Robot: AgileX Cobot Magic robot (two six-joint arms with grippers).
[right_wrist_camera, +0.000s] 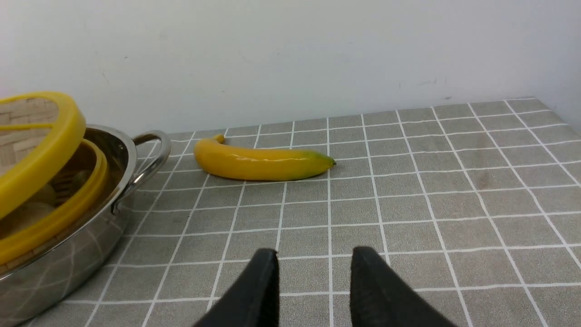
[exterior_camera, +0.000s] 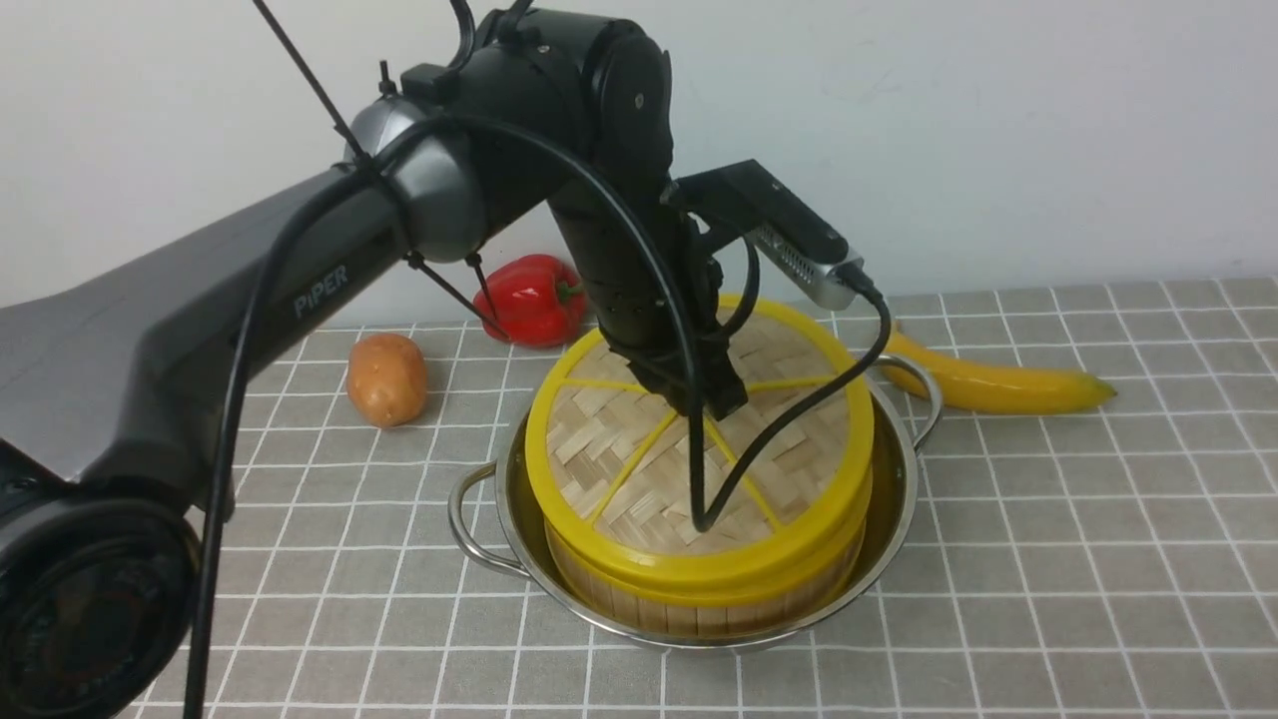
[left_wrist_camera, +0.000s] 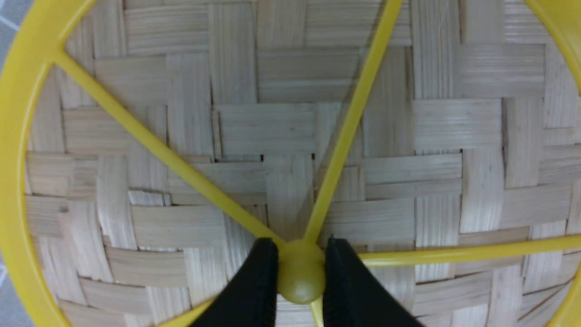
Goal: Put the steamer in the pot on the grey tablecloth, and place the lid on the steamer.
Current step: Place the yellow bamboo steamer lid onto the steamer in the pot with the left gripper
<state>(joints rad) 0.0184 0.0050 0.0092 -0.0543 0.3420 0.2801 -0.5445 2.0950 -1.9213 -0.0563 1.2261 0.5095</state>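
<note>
The shiny pot (exterior_camera: 902,479) stands on the grey tablecloth (exterior_camera: 1048,559) with the bamboo steamer (exterior_camera: 699,614) inside it. The woven lid (exterior_camera: 619,439) with its yellow rim lies over the steamer. My left gripper (exterior_camera: 704,399) comes down on its middle, shut on the yellow knob (left_wrist_camera: 300,272) with a black finger (left_wrist_camera: 258,286) on each side. In the right wrist view the lid (right_wrist_camera: 45,145) tilts, its rim lifted off the steamer rim (right_wrist_camera: 59,213) on that side of the pot (right_wrist_camera: 68,259). My right gripper (right_wrist_camera: 313,259) hangs open over bare cloth, holding nothing.
A banana (exterior_camera: 998,384) lies on the cloth behind and right of the pot, near its handle. A red pepper (exterior_camera: 529,300) and a potato (exterior_camera: 386,377) sit at the back left. A white wall closes the far side.
</note>
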